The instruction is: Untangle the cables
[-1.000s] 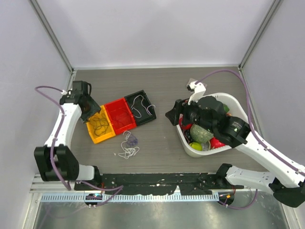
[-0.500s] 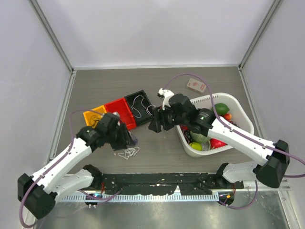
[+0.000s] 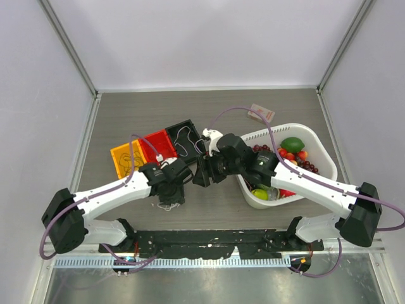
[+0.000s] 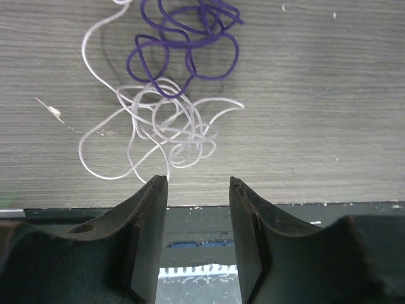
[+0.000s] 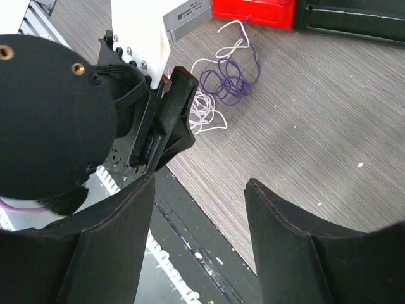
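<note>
Both arms have swung in over the cables. The left end effector and right end effector are open and empty, ready to grab.

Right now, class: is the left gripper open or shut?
Open. The left gripper has its fingers apart, nothing between them; the white cord lies just beyond their tips.

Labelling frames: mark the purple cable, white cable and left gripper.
purple cable (image 4: 183, 38): left wrist view, middle of its loops.
white cable (image 4: 168, 120): left wrist view, middle of its coil.
left gripper (image 4: 197, 183): left wrist view, midway between fingertips.
</note>
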Controlling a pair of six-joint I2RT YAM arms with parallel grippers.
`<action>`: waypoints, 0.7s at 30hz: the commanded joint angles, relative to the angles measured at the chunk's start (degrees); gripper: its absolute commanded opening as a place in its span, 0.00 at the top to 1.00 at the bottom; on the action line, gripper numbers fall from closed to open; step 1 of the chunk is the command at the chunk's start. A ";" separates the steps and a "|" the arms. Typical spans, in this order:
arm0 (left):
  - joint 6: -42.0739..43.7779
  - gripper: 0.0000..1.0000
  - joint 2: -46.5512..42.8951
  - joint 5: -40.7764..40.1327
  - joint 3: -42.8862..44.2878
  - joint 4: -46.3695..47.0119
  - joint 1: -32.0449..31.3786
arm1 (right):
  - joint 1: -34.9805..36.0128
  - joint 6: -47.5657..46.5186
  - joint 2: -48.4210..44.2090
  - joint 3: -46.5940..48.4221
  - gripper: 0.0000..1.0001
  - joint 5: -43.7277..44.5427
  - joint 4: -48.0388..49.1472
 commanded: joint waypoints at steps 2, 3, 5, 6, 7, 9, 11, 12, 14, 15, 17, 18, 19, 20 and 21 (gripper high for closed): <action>1.15 0.53 3.02 -6.90 2.33 -2.34 -0.46 | 0.15 0.98 -5.03 -1.01 0.36 2.52 2.07; 1.23 0.53 3.72 -7.09 2.25 -2.44 -0.46 | 0.15 0.98 -5.30 -1.27 0.36 2.70 1.99; 1.58 0.52 4.61 -6.74 1.55 -1.66 -0.46 | 0.15 0.98 -5.92 -1.45 0.36 2.97 1.90; 1.85 0.52 4.96 -6.48 1.20 -0.95 -0.46 | 0.15 1.07 -6.01 -1.54 0.36 3.14 1.81; 2.02 0.53 5.22 -6.12 0.76 0.27 -0.46 | 0.24 0.98 -6.09 -1.63 0.36 3.14 1.72; 2.29 0.58 5.57 -5.42 -0.38 3.00 -0.46 | 0.15 1.07 -6.01 -1.54 0.36 3.14 1.55; 2.03 0.68 6.89 -4.63 0.05 3.01 -0.46 | 0.15 1.16 -5.92 -1.45 0.36 3.06 1.55; 2.11 0.74 7.42 -4.02 0.66 2.40 -0.55 | 0.15 0.98 -5.92 -1.37 0.36 3.06 1.55; 2.29 0.87 7.25 -3.31 2.24 0.64 -1.25 | 0.06 1.07 -5.92 -1.45 0.36 3.23 1.46; 2.46 0.96 6.29 -2.96 2.94 -0.06 -1.60 | 0.15 0.90 -6.01 -1.63 0.36 3.41 1.46; 2.81 1.00 2.70 -0.16 4.18 -0.16 -1.95 | 0.15 -0.06 -6.01 -1.54 0.36 4.10 1.20; 2.99 1.00 0.07 1.07 4.44 0.72 -1.95 | 0.06 -0.51 -6.09 -1.02 0.36 4.72 0.41; 2.73 1.00 -2.48 2.13 4.88 1.42 -1.95 | 0.06 -1.56 -6.18 -0.84 0.36 6.55 -0.29; 2.03 1.00 -5.29 2.75 5.14 2.04 -1.95 | -0.03 -2.09 -6.36 -0.05 0.36 7.44 -1.17; 1.59 1.00 -7.93 3.54 5.41 3.00 -1.95 | -0.03 -3.14 -6.88 0.39 0.36 9.36 -1.53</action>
